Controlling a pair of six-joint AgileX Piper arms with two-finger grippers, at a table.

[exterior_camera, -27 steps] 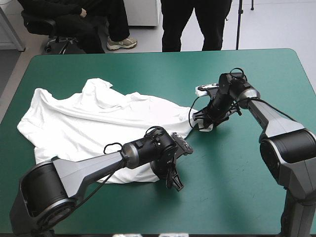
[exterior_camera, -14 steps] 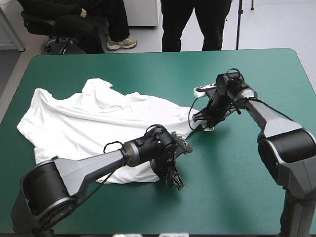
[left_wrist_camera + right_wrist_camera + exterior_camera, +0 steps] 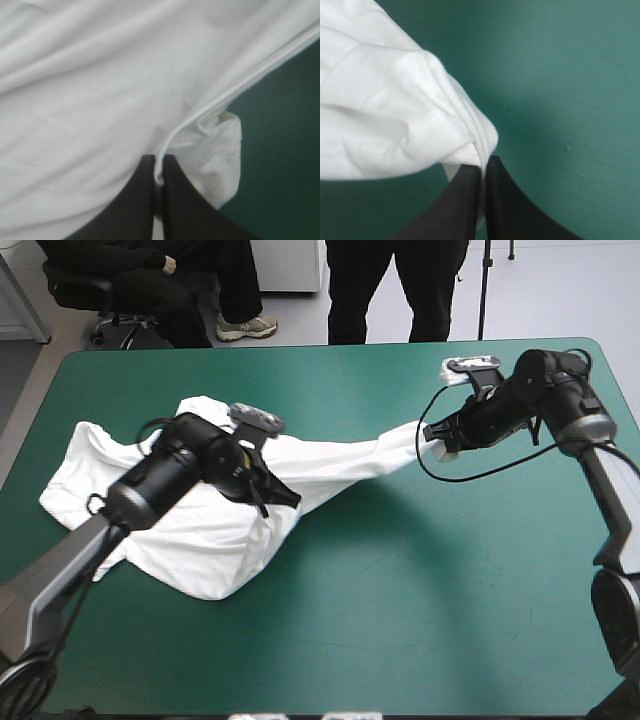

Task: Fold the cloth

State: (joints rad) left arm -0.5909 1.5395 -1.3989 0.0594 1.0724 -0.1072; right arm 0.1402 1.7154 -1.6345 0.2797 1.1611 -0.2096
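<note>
The teal-green covered surface (image 3: 420,600) lay bare across its near and right side, and the white short-sleeved fabric T-shirt (image 3: 190,530) sat rumpled over the left half, one end drawn out in a long band toward the far right. And there was the left gripper (image 3: 287,498), raised over the right side of the heap, pinched tight on a rolled hem, with only the thin edge of the cloth between its tips in the left wrist view and a small flap hanging loose just beside it. Over on the other side the right gripper (image 3: 446,446) was clamped on a bunched corner, lifted clear of the surface, the seam gathered into a knot right at its tips. So both ends were held and the shirt was strung between them, wrinkled and sagging at the left. This looked like the spreading-out step, with no fold made yet. The next move would call for drawing the two held points further apart and lifting the cloth higher, without letting either pinch slip or dragging the loose bulk into a new heap.
</note>
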